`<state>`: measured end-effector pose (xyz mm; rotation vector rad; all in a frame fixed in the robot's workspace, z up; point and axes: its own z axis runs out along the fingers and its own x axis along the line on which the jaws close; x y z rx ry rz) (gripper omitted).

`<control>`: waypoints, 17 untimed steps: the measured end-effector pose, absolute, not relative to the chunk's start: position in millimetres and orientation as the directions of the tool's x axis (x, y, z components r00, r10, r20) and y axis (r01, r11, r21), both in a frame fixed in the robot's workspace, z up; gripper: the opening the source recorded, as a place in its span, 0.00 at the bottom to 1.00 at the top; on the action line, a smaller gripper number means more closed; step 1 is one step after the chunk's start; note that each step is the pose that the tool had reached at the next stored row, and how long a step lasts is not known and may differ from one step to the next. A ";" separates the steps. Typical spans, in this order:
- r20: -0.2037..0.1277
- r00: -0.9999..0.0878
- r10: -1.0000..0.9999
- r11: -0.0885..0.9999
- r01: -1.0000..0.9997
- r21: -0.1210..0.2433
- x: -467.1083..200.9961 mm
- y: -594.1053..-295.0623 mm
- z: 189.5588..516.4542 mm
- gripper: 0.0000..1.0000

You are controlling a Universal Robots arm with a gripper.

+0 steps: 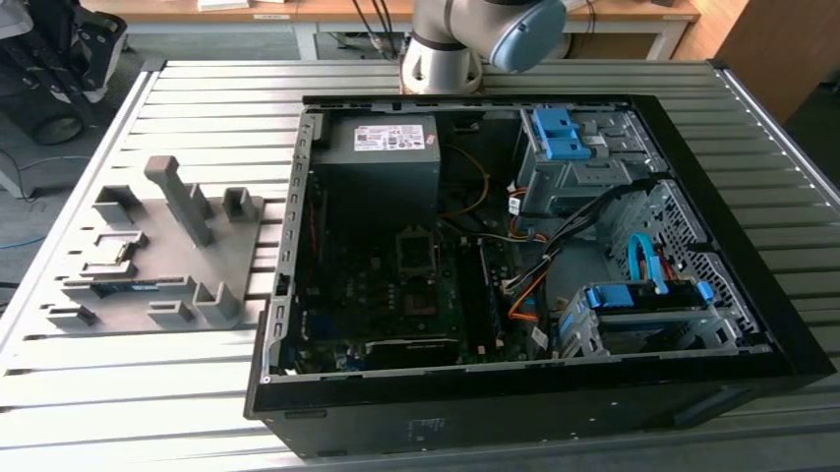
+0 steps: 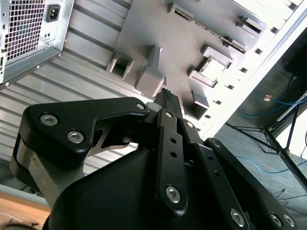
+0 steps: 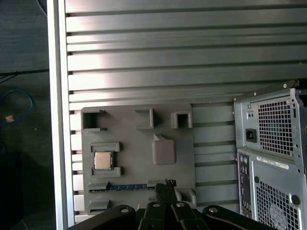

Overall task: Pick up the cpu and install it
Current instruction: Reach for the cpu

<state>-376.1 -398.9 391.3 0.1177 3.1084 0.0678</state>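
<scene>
On the exterior view's left, a grey tray [image 1: 230, 265] lies flat on the slatted metal table [image 1: 184, 88]; low walls and one tall post rise from the tray.

In the first wrist view the cpu [image 3: 101, 160] sits in a shallow pocket of the tray [image 3: 139, 143] with its metal face up; low walls flank it on two sides. Nothing touches the cpu. The second wrist view shows the cpu [image 2: 212, 68] as a pale square in that same pocket of the tray [image 2: 158, 28]. A memory stick [image 3: 127, 186] stands on edge in a slot along one side of the tray, just beside the cpu's pocket; a raised block stands near the tray's middle.

The gripper [image 3: 165, 184] hangs above the tray, over its middle, and is apart from the cpu. Its fingertips meet in one dark point, so it looks fully closed with nothing between the pads. In the second wrist view the gripper [image 2: 167, 96] points down at the tray, close to the raised block in line of sight.

To the exterior view's right of the tray, the open computer case [image 1: 552, 393] lies on its side on the table, just beside the tray. A power-supply box [image 1: 381, 157] and a dark circuit board [image 1: 381, 295] show inside, and blue drive brackets sit farther from the tray. The arm's base [image 1: 447, 59] stands beyond the case.
</scene>
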 end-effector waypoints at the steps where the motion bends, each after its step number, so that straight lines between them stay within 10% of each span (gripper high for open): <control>1: -0.029 -0.997 0.076 0.996 0.075 0.045 -377.6 -398.9 391.3 0.10; 17: -0.029 -0.997 0.076 0.996 0.075 0.045 -404.1 -398.9 390.8 0.10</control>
